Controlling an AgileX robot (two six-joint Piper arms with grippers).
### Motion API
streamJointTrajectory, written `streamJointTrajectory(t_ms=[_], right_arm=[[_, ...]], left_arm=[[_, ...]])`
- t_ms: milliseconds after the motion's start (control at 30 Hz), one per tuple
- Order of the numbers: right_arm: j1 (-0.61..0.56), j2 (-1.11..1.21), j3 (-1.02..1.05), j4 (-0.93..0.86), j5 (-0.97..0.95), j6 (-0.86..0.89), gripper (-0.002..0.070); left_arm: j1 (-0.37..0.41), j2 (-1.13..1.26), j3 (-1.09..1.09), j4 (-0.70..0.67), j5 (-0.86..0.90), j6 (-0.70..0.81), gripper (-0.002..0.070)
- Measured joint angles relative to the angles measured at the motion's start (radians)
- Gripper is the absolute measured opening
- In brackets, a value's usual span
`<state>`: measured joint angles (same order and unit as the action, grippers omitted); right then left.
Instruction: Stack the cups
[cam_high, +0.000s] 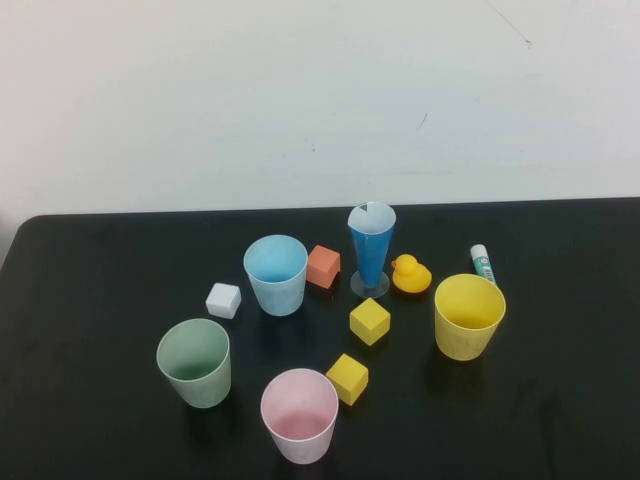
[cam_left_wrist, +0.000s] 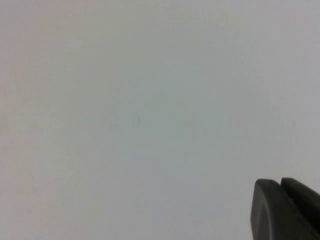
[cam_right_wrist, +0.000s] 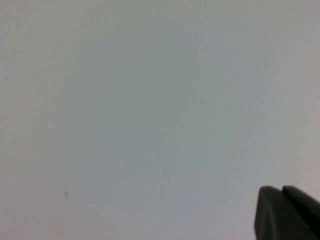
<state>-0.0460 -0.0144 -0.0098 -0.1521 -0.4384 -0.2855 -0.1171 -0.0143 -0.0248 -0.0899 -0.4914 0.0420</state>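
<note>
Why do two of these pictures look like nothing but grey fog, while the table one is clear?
High view: even light, crisp cups, a faint sheen on the black table. Left wrist view: only a blank pale surface, with the left pincer a dark, blurred shape at one corner. Right wrist view: the same, right pincer soft-edged.

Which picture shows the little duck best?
The high view: the duck sits on the table beside the blue cone. Both wrist views show only blank wall and a dark hand edge, left hand and right hand, so no duck there.
</note>
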Motion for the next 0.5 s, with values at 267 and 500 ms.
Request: streamJointTrajectory(t_ms=[267, 500], right_arm=[[0.0, 0.049, -0.312, 0.007, 0.66, -0.058, -0.0003], [0.0, 0.184, -0.342, 0.069, 0.953, -0.082, -0.0003]], left_arm=[[0.0, 0.124, -0.344, -0.074, 0.608, 0.175, -0.0002], [0.0, 0.435, -0.495, -0.081, 0.897, 0.157, -0.0002]])
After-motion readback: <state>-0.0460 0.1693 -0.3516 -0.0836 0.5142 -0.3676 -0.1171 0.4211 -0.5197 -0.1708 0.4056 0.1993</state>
